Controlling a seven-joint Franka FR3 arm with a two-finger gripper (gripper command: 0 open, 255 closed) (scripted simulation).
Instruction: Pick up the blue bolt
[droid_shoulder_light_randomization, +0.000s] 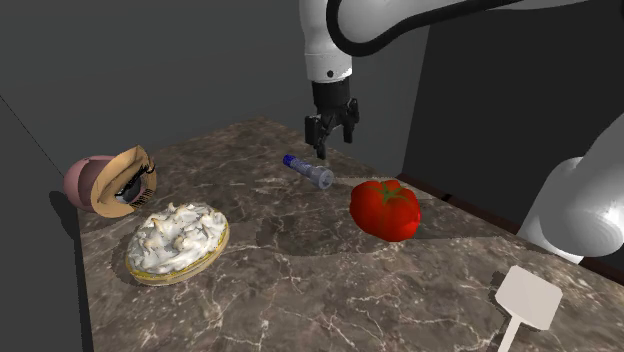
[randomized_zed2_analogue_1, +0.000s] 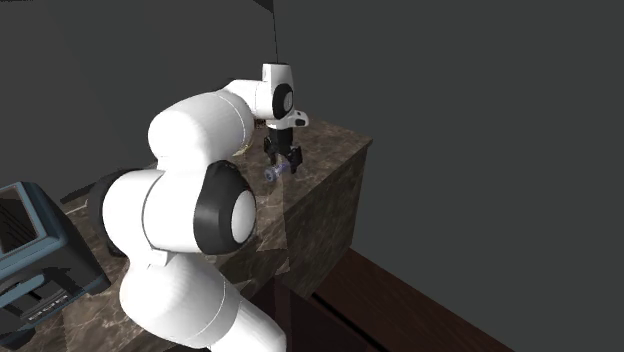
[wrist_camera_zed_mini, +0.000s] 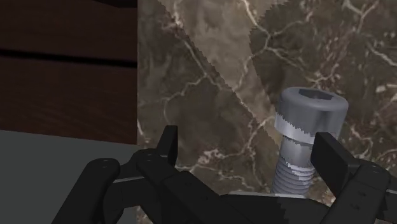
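Ok so the claw's released right now, both fingers (wrist_camera_zed_mini: 167, 145) spread wide with nothing in them. The gripper (droid_shoulder_light_randomization: 330, 128) hovers over the bolt (droid_shoulder_light_randomization: 308, 171), which lies on its side on the marble counter (droid_shoulder_light_randomization: 300, 300). That's up near the far edge in the shoulder view, with the tomato (droid_shoulder_light_randomization: 385, 209) near it but apart. The bolt looks more bluish-grey than blue to me, fwiw.

What bugs me: on the wrist view the bolt isn't centred. It sits right up by one finger and well off from the other. If I go straight down like this, I reckon that finger lands on the head or the thread instead of beside it, and the thing gets kicked away. It's round, so it'll roll, and the counter's edge isn't far off, so it could go right over. A squeeze on the threaded shank might also just slip. I'd nudge sideways to centre it before dropping.
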